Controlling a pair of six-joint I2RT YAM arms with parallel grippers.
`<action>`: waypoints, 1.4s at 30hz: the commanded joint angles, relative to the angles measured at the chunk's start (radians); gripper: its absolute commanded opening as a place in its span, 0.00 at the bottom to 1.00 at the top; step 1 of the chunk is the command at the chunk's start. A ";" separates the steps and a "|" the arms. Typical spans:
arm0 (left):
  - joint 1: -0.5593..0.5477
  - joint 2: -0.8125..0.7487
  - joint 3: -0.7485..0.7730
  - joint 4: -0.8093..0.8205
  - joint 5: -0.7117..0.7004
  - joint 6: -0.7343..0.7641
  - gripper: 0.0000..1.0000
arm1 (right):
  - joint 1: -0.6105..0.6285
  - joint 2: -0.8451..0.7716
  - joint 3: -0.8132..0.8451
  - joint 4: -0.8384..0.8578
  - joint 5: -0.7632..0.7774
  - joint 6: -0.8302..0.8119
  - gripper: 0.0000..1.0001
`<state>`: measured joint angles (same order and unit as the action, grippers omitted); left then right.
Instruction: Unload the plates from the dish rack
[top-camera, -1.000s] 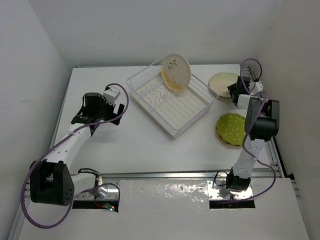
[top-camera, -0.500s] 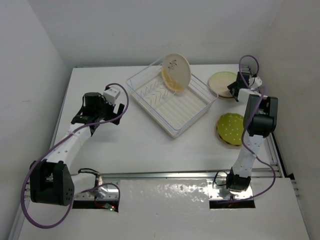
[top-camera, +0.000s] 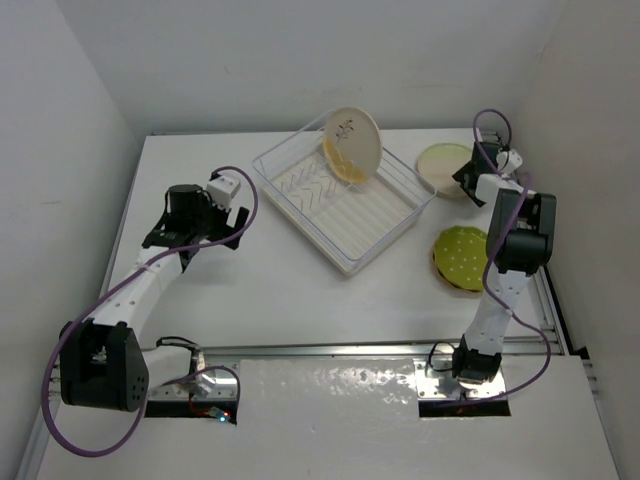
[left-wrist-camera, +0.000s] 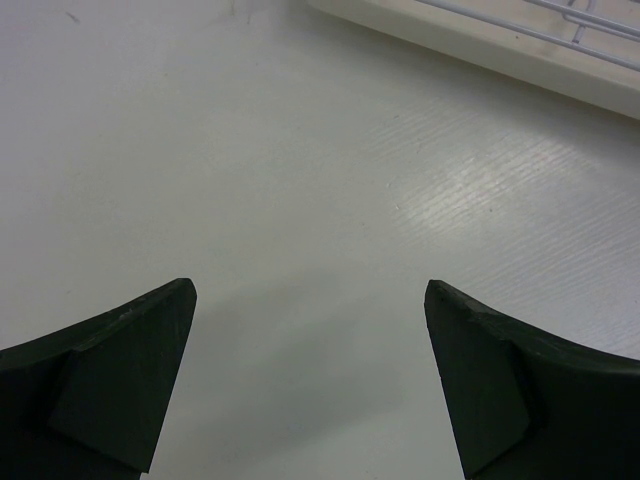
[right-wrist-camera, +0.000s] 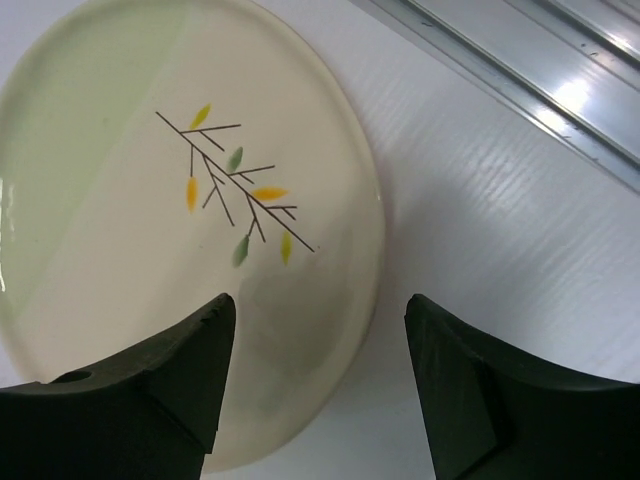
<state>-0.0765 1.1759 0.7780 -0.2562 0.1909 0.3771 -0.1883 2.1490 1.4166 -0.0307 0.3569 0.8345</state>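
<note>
The white dish rack (top-camera: 375, 232) sits mid-table, turned at an angle. A beige plate (top-camera: 354, 138) with a small twig mark leans upright at its back corner, and an orange-yellow plate (top-camera: 333, 160) stands just beside it. A pale cream-and-green plate (top-camera: 440, 162) with a twig design lies flat on the table at the back right and fills the right wrist view (right-wrist-camera: 150, 220). My right gripper (top-camera: 467, 180) (right-wrist-camera: 320, 335) is open and empty over that plate's edge. A yellow-green dotted plate (top-camera: 464, 256) lies flat nearer the front. My left gripper (top-camera: 238, 222) (left-wrist-camera: 310, 300) is open and empty over bare table, left of the rack.
The rack's rim (left-wrist-camera: 500, 40) shows at the top of the left wrist view. A metal rail (right-wrist-camera: 520, 80) runs along the table's right edge, close to the pale plate. White walls close in the table at the back and on both sides.
My right gripper has shifted slightly toward the back beside the pale plate. The left arm and the plates have not moved.
</note>
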 joint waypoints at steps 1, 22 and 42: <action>0.011 -0.005 0.026 0.051 0.007 0.009 0.97 | 0.003 -0.098 0.033 -0.034 0.047 -0.077 0.69; 0.009 -0.005 0.018 0.083 0.021 -0.010 0.97 | 0.318 -0.161 0.491 -0.301 -0.852 -0.886 0.70; 0.007 -0.012 0.026 0.064 0.018 0.000 0.97 | 0.382 0.003 0.456 -0.212 -0.750 -0.713 0.26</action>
<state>-0.0765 1.1797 0.7780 -0.2211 0.1951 0.3798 0.1730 2.1639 1.8732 -0.2710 -0.3923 0.1184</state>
